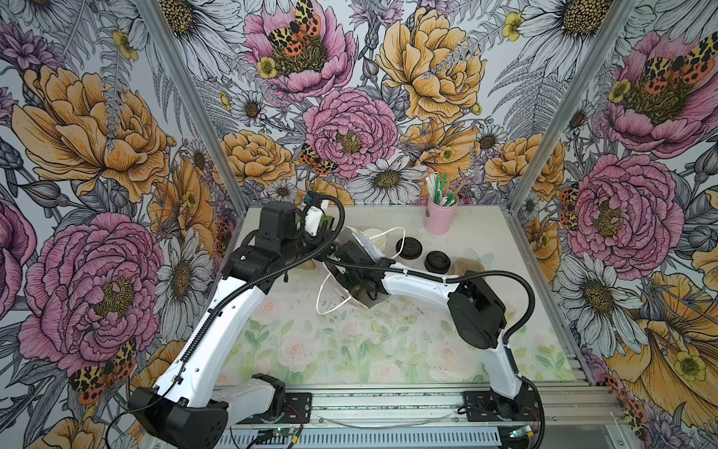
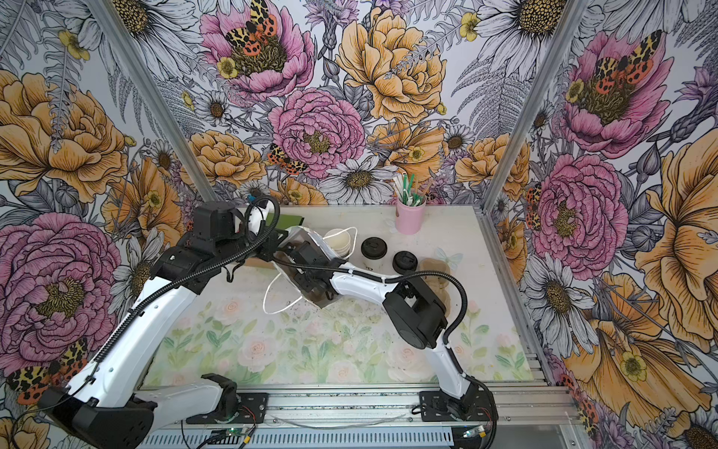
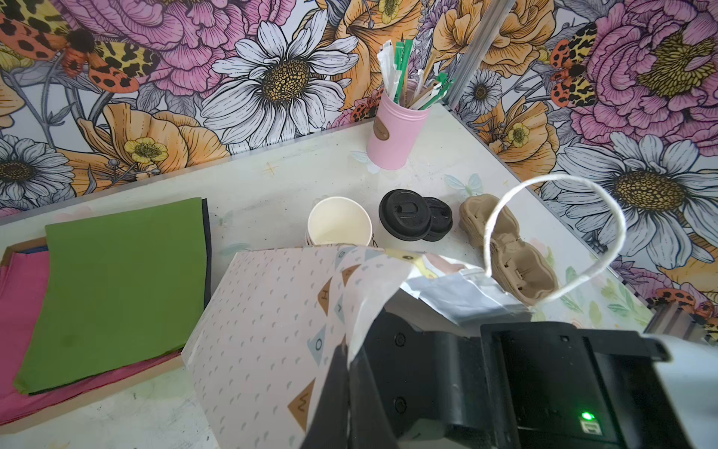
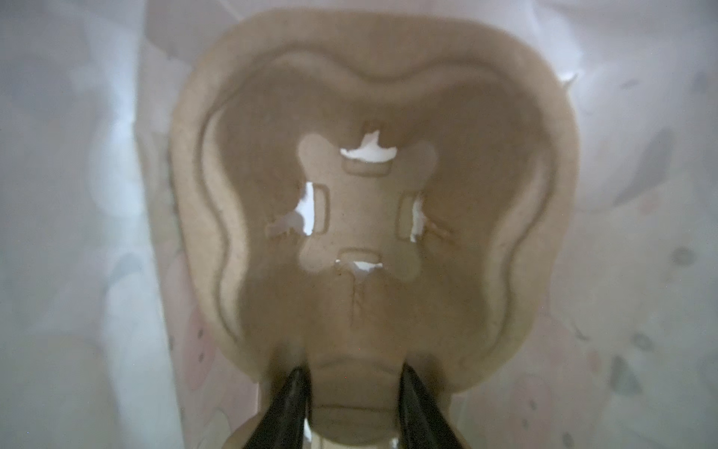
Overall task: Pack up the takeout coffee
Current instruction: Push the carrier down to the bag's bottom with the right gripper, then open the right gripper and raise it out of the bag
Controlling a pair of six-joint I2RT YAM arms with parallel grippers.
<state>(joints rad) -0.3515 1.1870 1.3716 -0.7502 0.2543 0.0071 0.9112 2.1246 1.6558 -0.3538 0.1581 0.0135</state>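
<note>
Inside patterned paper bag (image 3: 272, 311) | right fingers (image 4: 291, 408) spread astride moulded pulp tray (image 4: 369, 97) | left fingers (image 3: 334, 388) pinching bag's thin rim

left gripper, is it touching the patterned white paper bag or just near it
Touching. The left wrist view shows the left gripper with its black fingers pinched shut on the rim of the patterned white paper bag, with the paper's edge running between them.

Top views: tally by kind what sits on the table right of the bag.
takeout coffee: 1
loose black lids, one pile: 1
paper cup stack: 1
pink straw holder: 1
pulp carrier: 1
Total: 5
</note>
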